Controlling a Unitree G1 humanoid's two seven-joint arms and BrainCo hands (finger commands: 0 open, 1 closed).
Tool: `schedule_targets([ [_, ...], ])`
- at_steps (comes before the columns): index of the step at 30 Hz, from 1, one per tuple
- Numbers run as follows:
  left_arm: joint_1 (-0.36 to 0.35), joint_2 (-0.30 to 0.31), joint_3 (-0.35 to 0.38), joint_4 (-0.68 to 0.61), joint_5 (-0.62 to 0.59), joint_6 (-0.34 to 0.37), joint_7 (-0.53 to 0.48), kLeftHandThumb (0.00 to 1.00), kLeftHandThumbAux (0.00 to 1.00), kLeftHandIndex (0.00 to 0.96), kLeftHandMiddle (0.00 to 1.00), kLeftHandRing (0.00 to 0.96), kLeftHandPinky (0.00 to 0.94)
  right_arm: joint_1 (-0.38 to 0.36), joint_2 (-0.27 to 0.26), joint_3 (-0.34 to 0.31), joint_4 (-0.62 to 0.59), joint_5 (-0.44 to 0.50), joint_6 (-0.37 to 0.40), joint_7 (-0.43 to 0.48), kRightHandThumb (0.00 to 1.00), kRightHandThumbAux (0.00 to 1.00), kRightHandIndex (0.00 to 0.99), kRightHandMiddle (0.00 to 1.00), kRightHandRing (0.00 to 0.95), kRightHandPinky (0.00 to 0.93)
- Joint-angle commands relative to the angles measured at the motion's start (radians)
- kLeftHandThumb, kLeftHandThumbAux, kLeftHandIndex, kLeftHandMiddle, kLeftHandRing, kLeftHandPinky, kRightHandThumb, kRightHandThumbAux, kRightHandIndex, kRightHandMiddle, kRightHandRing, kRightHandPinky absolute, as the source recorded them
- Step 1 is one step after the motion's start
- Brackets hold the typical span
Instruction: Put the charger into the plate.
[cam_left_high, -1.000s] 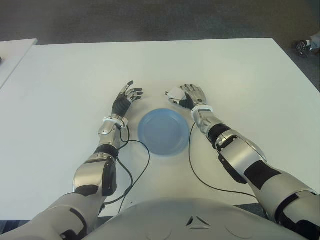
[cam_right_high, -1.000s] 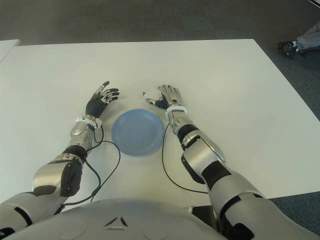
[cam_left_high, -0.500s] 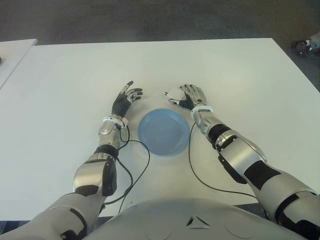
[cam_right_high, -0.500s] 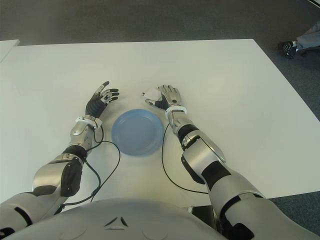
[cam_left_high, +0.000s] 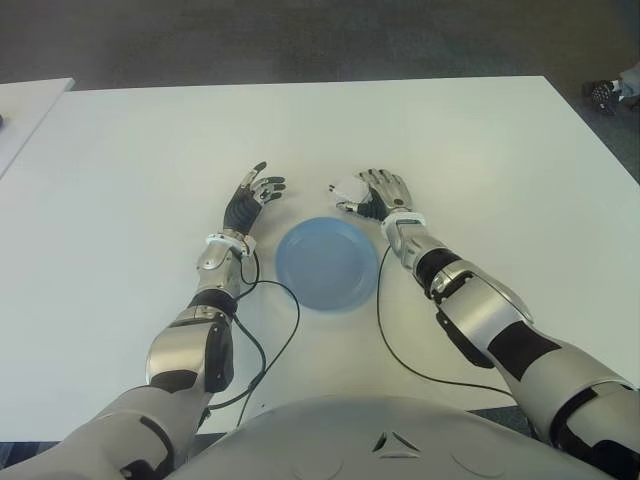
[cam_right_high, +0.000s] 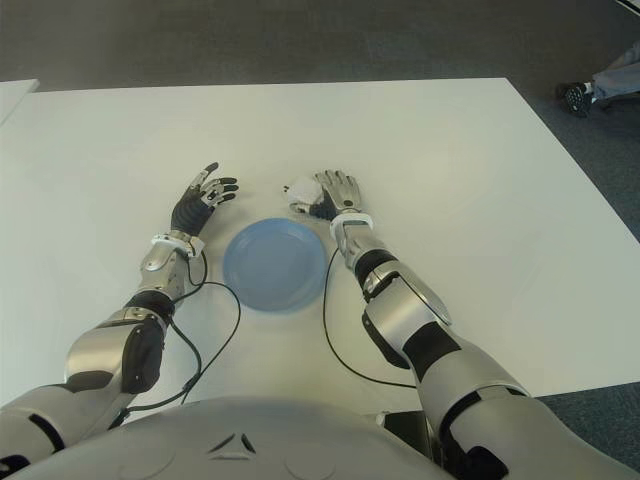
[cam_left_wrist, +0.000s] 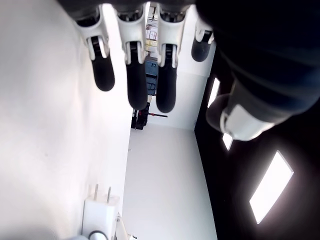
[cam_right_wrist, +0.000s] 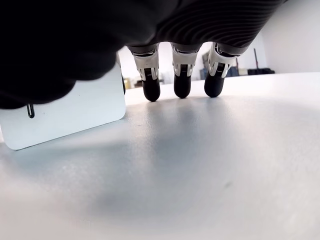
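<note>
The small white charger (cam_left_high: 344, 187) stands on the white table (cam_left_high: 480, 150) just beyond the far right rim of the round blue plate (cam_left_high: 327, 263). My right hand (cam_left_high: 378, 192) is palm down right beside it, the charger on its thumb side. In the right wrist view the charger (cam_right_wrist: 65, 110) stands on the table by the thumb, and three fingers (cam_right_wrist: 182, 85) stretch out straight with nothing held. My left hand (cam_left_high: 252, 197) shows left of the plate with its fingers spread. The left wrist view catches the charger (cam_left_wrist: 102, 215) and its two prongs farther off.
Black cables (cam_left_high: 385, 335) run from both wrists along the table, past the plate's near side. A second white table edge (cam_left_high: 25, 110) shows at the far left. Dark floor lies beyond the table's far edge.
The charger has shifted a little to the left beside my right thumb. Both arms and the plate stay where they were.
</note>
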Motion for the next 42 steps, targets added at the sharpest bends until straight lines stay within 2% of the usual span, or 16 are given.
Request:
schedule_targets([
  [1, 0.037, -0.003, -0.006, 0.032, 0.015, 0.038, 0.016, 0.066, 0.594, 0.062, 0.312, 0.306, 0.238, 0.045, 0.010, 0.003, 0.018, -0.005, -0.015, -0.042, 0.477, 0.209, 0.240, 0.288, 0.277, 0.301],
  [2, 0.037, -0.004, -0.005, 0.033, 0.014, 0.038, 0.014, 0.066, 0.594, 0.062, 0.313, 0.306, 0.239, 0.049, 0.010, 0.000, 0.022, -0.005, -0.014, -0.070, 0.494, 0.219, 0.255, 0.319, 0.312, 0.337],
  [4, 0.036, -0.005, -0.004, 0.033, 0.011, 0.035, 0.010, 0.067, 0.589, 0.066, 0.316, 0.312, 0.255, 0.061, 0.014, -0.011, 0.025, 0.002, -0.014, -0.146, 0.626, 0.308, 0.362, 0.511, 0.510, 0.526],
  [6, 0.036, -0.005, -0.003, 0.033, 0.010, 0.034, 0.009, 0.069, 0.586, 0.068, 0.318, 0.315, 0.262, 0.065, 0.018, -0.021, 0.025, 0.009, -0.014, -0.196, 0.687, 0.352, 0.414, 0.586, 0.584, 0.597],
  [7, 0.035, -0.006, -0.003, 0.033, 0.010, 0.034, 0.008, 0.070, 0.583, 0.071, 0.319, 0.317, 0.267, 0.066, 0.020, -0.026, 0.025, 0.012, -0.014, -0.215, 0.746, 0.466, 0.412, 0.576, 0.635, 0.651],
  [9, 0.035, -0.006, -0.002, 0.033, 0.008, 0.034, 0.006, 0.072, 0.578, 0.076, 0.320, 0.320, 0.273, 0.068, 0.025, -0.037, 0.026, 0.019, -0.011, -0.254, 0.798, 0.566, 0.411, 0.564, 0.688, 0.715],
  [13, 0.033, -0.006, 0.002, 0.034, 0.004, 0.037, 0.002, 0.079, 0.567, 0.081, 0.324, 0.329, 0.296, 0.071, 0.056, -0.062, 0.024, 0.034, 0.002, -0.333, 0.842, 0.650, 0.408, 0.547, 0.761, 0.810],
  [24, 0.029, -0.011, -0.002, 0.037, 0.013, 0.023, 0.019, 0.073, 0.541, 0.088, 0.338, 0.349, 0.343, 0.068, 0.063, -0.117, 0.020, 0.076, -0.047, -0.342, 0.851, 0.676, 0.402, 0.545, 0.830, 0.849],
  [42, 0.027, -0.016, 0.003, 0.038, 0.003, 0.031, 0.024, 0.116, 0.525, 0.111, 0.353, 0.378, 0.392, 0.074, 0.060, -0.135, 0.019, 0.078, -0.093, -0.373, 0.850, 0.677, 0.402, 0.548, 0.850, 0.862],
])
